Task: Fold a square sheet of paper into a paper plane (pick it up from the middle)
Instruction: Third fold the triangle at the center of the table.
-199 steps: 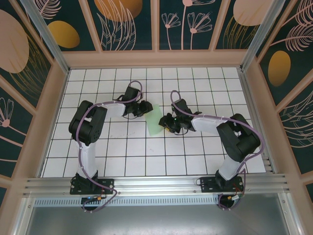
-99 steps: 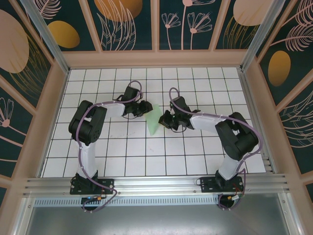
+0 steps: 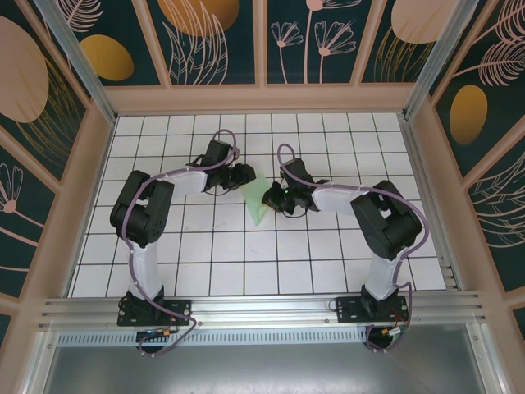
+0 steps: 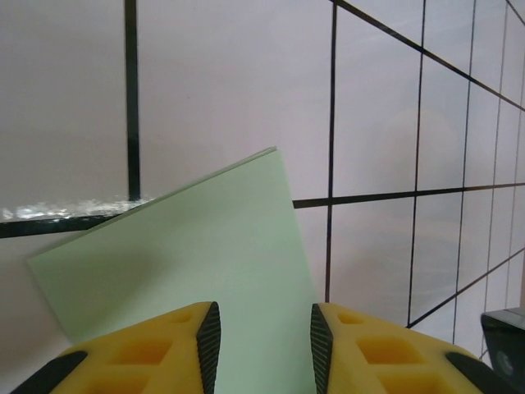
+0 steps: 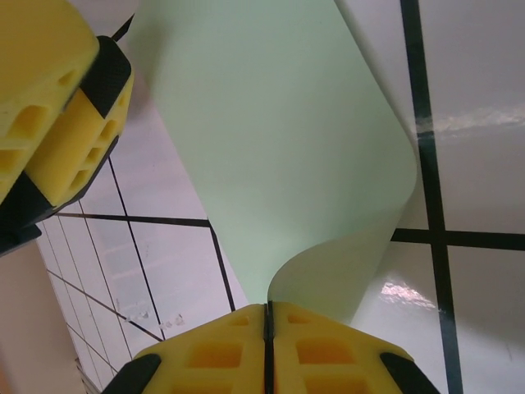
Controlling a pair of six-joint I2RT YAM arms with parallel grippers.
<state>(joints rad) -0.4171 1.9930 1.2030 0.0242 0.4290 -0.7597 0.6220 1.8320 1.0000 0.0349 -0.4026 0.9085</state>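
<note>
The square sheet of paper point(image 3: 257, 200), pale mint green, lies on the white grid table between the two arms, with its right side lifted and curled over. My right gripper point(image 3: 270, 197) is shut on the paper's edge point(image 5: 328, 263), and the sheet point(image 5: 271, 139) bends in a smooth loop away from its closed jaws point(image 5: 267, 310). My left gripper point(image 3: 247, 177) hangs at the sheet's far left side, open. Its yellow fingers point(image 4: 264, 345) stand apart over the flat paper point(image 4: 189, 254), and they also show in the right wrist view point(image 5: 57, 107).
White tiles with black lines cover the table point(image 3: 205, 254). A wooden frame point(image 3: 262, 98) with patterned panels walls in the back and both sides. An aluminium rail point(image 3: 262, 308) runs along the near edge by the arm bases.
My right gripper closed on the paper's right edge and carried it left and farther away, curling the flat sheet into a narrower shape. The left gripper stayed almost still.
</note>
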